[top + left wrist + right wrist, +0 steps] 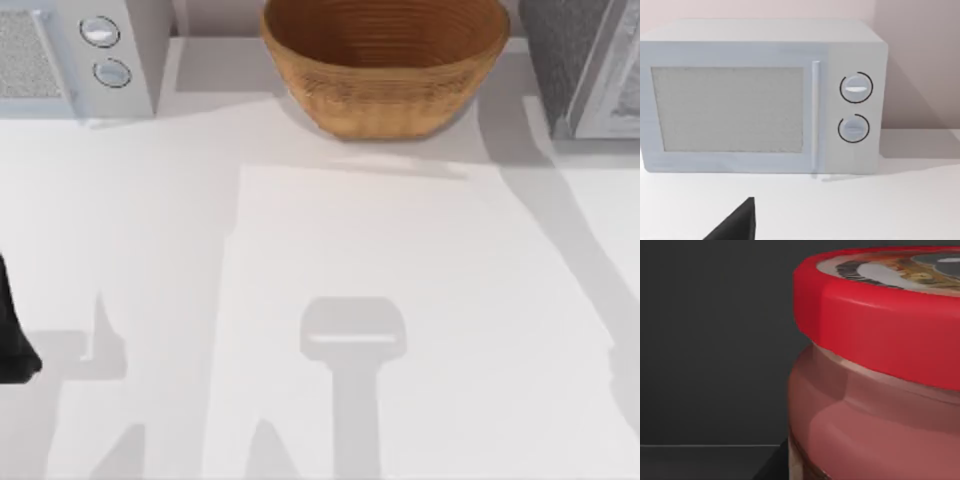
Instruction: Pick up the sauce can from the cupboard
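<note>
**A:** White tabletop (400,300) spreads across the scene. At its far edge, from the top view's left to right, stand a pale microwave (70,50), a woven basket (385,65) and a grey cupboard (590,60).

**B:** And the arms?

**A:** Left arm (12,330) sits parked at the table's left edge; its wrist camera faces the microwave (760,97), with one dark fingertip (737,222) poking in. Whether those fingers are apart or closed, I cannot tell.

**B:** The sauce can?

**A:** Sauce can (880,370) looms very close in the right wrist view against a dark interior, red lid above a reddish-brown body. I judge that is inside the cupboard. The right gripper's fingers I cannot tell either.

**B:** Risks?

**A:** The can sits off-centre in that view, so closing now might catch it on one side and tip it or push it deeper. Pulling out carelessly could knock it against the cupboard's wall.
</note>
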You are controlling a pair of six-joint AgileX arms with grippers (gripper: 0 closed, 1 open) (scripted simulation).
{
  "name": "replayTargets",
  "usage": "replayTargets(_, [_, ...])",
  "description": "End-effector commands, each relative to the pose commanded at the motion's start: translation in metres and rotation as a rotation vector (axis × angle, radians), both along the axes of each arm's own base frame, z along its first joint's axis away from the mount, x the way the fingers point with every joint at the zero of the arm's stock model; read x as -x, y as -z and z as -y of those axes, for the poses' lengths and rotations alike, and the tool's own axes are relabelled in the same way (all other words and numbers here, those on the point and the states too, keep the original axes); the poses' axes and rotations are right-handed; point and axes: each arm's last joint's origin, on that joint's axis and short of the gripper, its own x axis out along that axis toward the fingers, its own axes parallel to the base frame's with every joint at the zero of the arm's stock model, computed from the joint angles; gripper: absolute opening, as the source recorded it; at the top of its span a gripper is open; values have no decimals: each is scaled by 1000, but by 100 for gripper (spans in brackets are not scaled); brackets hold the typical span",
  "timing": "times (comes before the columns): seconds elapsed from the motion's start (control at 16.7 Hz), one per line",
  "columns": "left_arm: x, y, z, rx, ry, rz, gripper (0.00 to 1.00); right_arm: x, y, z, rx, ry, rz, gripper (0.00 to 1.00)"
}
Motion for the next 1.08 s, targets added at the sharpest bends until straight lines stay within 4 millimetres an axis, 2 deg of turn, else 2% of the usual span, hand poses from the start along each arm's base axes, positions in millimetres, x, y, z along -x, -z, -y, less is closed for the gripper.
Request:
replayTargets(0.18, [0,0,0,0,0,0,100,63,-18,6,-6,0,8,0])
replayTargets(0.3, [0,0,0,0,0,0,100,85,-21,8,-2,0,-1,0])
replayTargets(0.66, [0,0,0,0,0,0,100,90,-23,10,-6,2,3,0])
replayTargets(0.84, [0,0,0,0,0,0,100,98,-21,18,-15,-23,15,0])
replayTargets(1.08, [0,0,0,0,0,0,100,118,0,38,-21,-81,18,0])
